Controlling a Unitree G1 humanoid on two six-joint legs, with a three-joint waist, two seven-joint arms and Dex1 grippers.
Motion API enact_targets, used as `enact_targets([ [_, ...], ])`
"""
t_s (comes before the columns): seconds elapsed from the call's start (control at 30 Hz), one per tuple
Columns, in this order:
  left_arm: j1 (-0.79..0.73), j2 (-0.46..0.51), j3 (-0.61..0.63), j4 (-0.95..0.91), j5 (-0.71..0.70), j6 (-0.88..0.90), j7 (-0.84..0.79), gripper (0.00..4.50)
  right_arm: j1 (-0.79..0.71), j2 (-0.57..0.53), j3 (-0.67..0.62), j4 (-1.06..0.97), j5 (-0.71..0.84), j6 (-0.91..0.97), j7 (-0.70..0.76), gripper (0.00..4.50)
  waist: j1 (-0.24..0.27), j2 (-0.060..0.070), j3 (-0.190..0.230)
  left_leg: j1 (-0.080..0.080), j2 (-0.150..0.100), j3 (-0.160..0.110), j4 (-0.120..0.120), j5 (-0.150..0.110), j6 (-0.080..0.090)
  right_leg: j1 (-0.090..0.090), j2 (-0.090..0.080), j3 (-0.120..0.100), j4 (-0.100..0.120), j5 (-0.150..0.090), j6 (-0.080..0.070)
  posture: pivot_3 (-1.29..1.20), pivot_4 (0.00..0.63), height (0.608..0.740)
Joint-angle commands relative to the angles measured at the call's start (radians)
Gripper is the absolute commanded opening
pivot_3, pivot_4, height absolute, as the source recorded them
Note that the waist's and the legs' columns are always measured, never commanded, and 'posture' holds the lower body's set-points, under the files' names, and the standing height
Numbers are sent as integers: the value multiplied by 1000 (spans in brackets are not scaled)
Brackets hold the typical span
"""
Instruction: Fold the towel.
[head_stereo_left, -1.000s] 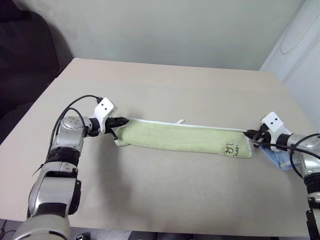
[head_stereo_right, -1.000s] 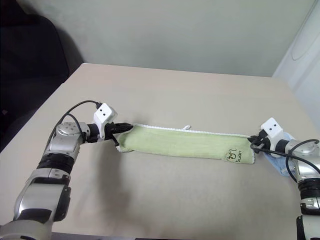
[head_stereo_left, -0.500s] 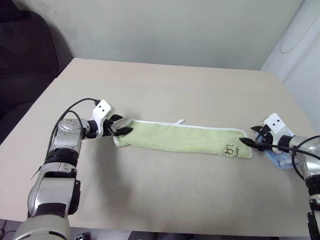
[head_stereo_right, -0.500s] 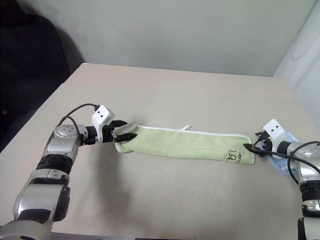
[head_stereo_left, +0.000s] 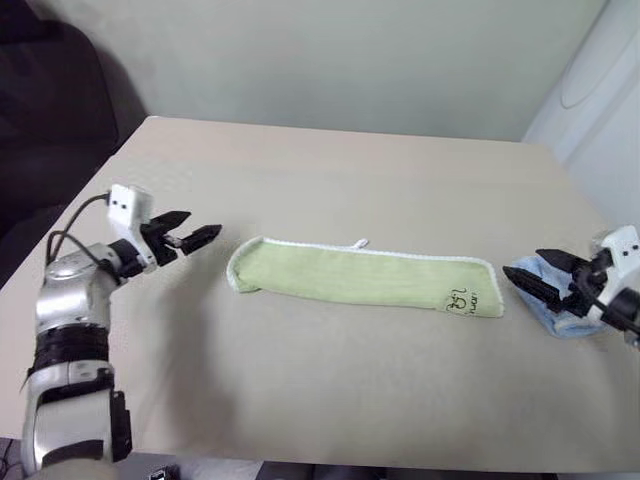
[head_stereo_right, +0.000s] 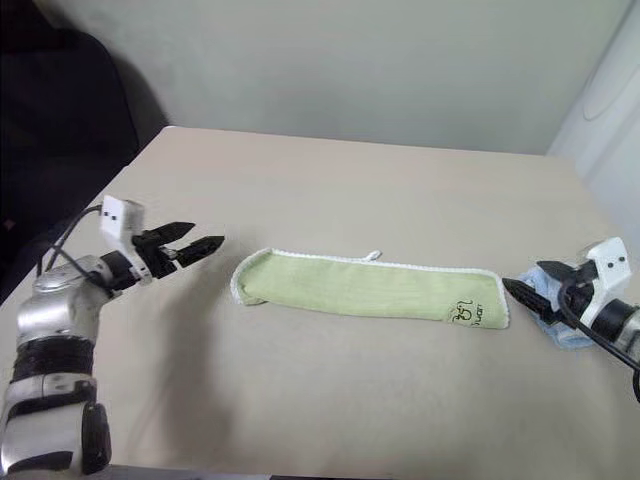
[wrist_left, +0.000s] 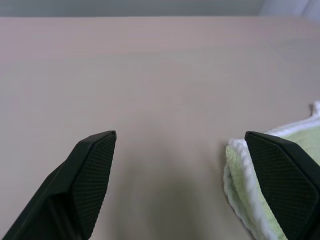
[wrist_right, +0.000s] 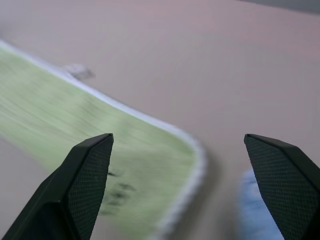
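With both pincers standing apart and empty, the towel (head_stereo_left: 365, 277) lies free on the table (head_stereo_left: 330, 170) as a long narrow strip between them. The left pincer (head_stereo_left: 195, 232) hangs near its rounded end; the right pincer (head_stereo_right: 530, 285) hovers over the light blue cloth (head_stereo_left: 545, 300), just beside the logo end. Risk: a low regrasp there may catch the blue cloth together with the towel, spoiling the next fold.

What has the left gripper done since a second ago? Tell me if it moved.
Yes. The left gripper has let go of the towel and pulled away from its left end toward the table's left edge; it is now open and clear of the cloth.
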Motion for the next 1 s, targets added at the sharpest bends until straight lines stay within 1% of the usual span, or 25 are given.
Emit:
enact_targets([
  [0.03, 67, -1, 13, -201, -76, 59, -26, 4474, 21, 81, -116, -137, 246, 218, -175, 4424, 1, -2, 0, 0, 0, 0, 0, 0, 0, 0, 0, 0, 0, -1, -1, 0, 150, 740],
  [0.13, 122, -14, -17, -327, -108, 93, -43, 4474, 46, 139, -141, -180, 371, 318, -298, 4424, 3, -5, 1, -1, 0, -1, 0, -1, 1, 0, 1, 0, 0, -2, -2, 0, 150, 740],
  [0.27, 132, -45, -63, -398, -117, 129, -30, 4474, 47, 212, -187, -122, 542, 384, -508, 4424, 4, -5, 2, -1, -1, -2, 1, -3, -3, 0, 0, 1, 0, -2, -2, 0, 150, 740],
  [0.33, 135, -60, -83, -430, -126, 142, -26, 4474, 69, 228, -205, -93, 623, 394, -592, 4424, 3, -5, 2, -1, 0, -2, 1, -4, -5, -1, 0, 1, 1, -2, -2, 0, 150, 740],
  [0.43, 152, -83, -106, -489, -144, 163, -20, 4474, 120, 243, -214, -60, 784, 363, -700, 4424, 2, -5, 2, -1, 0, -2, 0, -5, -5, -1, -1, 1, 1, -3, -1, 0, 150, 740],
  [0.6, 184, -122, -135, -565, -168, 197, 7, 4474, 176, 259, -163, -26, 950, 262, -891, 4424, 0, -5, 1, -1, 0, -1, -1, -7, -6, -2, 0, 1, 1, -8, 7, 0, 150, 740],
  [0.7, 194, -138, -138, -596, -189, 218, 21, 4474, 192, 263, -123, -8, 976, 215, -948, 4424, -1, -5, 1, -1, 1, -2, 0, -7, -6, -2, 0, 1, 1, -10, 10, 0, 150, 740],
  [0.87, 200, -152, -151, -628, -202, 233, 41, 4474, 165, 282, -45, 70, 976, 141, -1006, 4424, -1, -5, 1, -1, 1, -2, 0, -7, -6, -2, -1, 1, 1, -10, 10, 0, 150, 740],
  [0.93, 198, -154, -152, -636, -210, 238, 46, 4474, 149, 292, -15, 82, 967, 120, -1009, 4424, -1, -5, 0, -1, 1, -2, 0, -8, -5, -2, -1, 1, 1, -9, 10, 0, 150, 740],
  [1.0, 199, -155, -154, -642, -214, 242, 51, 4474, 130, 304, 11, 96, 962, 100, -1012, 4424, -2, -7, -1, -1, 1, -2, 0, -8, -6, -2, -1, 1, 1, -7, 5, 0, 150, 740],
])
